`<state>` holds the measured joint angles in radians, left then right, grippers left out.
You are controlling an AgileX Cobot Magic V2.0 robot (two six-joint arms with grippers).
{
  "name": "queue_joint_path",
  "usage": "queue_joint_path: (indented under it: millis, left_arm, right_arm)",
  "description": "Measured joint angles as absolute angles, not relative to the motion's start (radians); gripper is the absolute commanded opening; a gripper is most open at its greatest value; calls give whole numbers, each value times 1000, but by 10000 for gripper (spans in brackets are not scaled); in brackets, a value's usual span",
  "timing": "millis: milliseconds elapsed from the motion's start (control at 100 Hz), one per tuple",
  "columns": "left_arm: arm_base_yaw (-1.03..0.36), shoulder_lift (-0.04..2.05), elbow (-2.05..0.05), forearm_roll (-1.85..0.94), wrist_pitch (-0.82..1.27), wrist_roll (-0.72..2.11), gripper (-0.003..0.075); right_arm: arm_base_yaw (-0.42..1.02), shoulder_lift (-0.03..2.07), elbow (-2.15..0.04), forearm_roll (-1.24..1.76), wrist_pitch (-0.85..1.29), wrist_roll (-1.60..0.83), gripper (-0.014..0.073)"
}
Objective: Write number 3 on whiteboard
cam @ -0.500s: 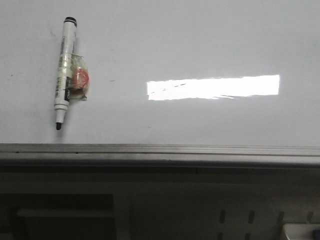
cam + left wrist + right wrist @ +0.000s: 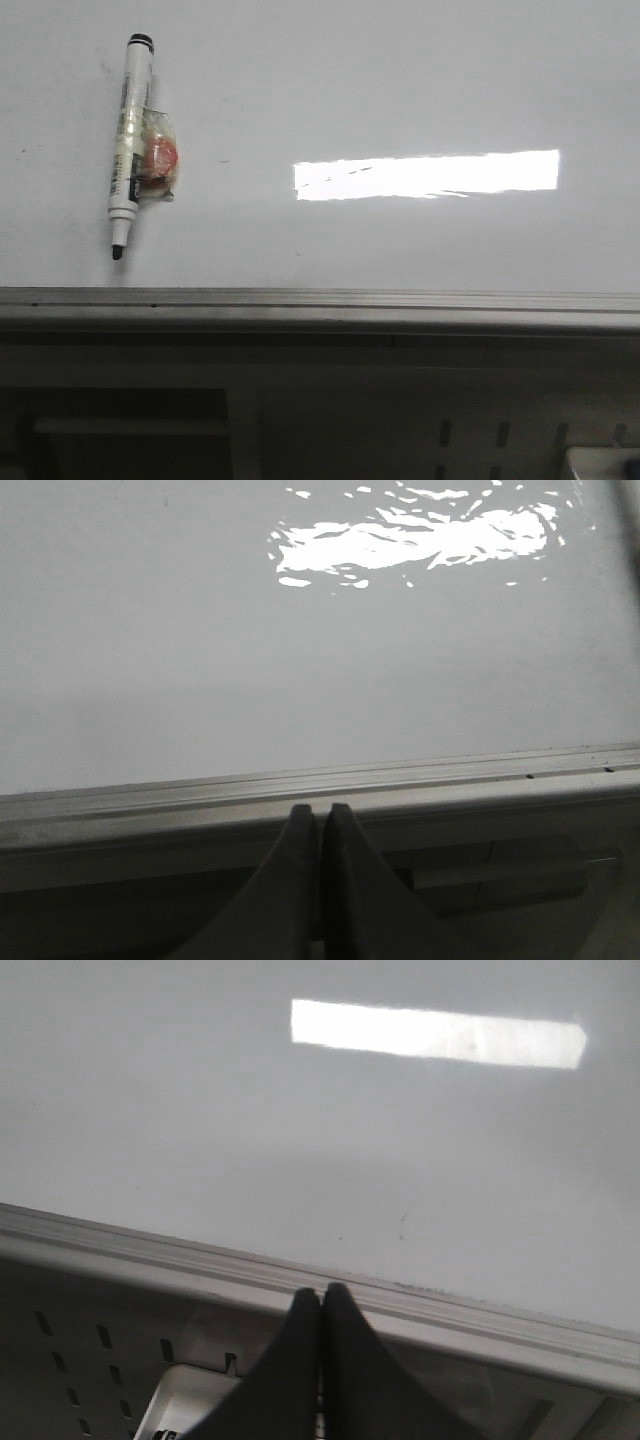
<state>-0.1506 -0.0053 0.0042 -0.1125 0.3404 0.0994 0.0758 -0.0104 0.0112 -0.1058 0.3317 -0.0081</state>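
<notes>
Front view: an uncapped marker [image 2: 132,150] was left flat on the blank whiteboard [image 2: 400,90], presumably for pickup; both grippers [image 2: 321,825] [image 2: 321,1305] were closed, empty.

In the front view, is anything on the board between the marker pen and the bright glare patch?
Almost bare. The front view shows only a tiny dark speck on the whiteboard between the marker pen and the glare.

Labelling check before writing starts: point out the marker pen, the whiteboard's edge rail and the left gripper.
marker pen [image 2: 127,140], front view, on the white barrel.
whiteboard's edge rail [image 2: 400,300], front view, on the grey metal strip.
left gripper [image 2: 321,815], left wrist view, at the meeting fingertips.
</notes>
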Motion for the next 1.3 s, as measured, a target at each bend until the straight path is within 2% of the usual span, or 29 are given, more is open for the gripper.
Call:
queue_joint_path:
  millis: [530,760,930,1300]
  left_arm:
    - [-151,-5,4,-122,338,99,-20]
    - [-151,-5,4,-505,190,99,-20]
    - [-151,-5,4,-751,25,99,-20]
    - [-151,-5,4,-868,-122,101,-20]
  right_arm:
    - [76,-10,11,-105,287,-8,-64]
    - [76,-10,11,149,54,-8,-64]
    - [76,-10,11,320,33,-8,-64]
    - [76,-10,-6,440,0,-7,-64]
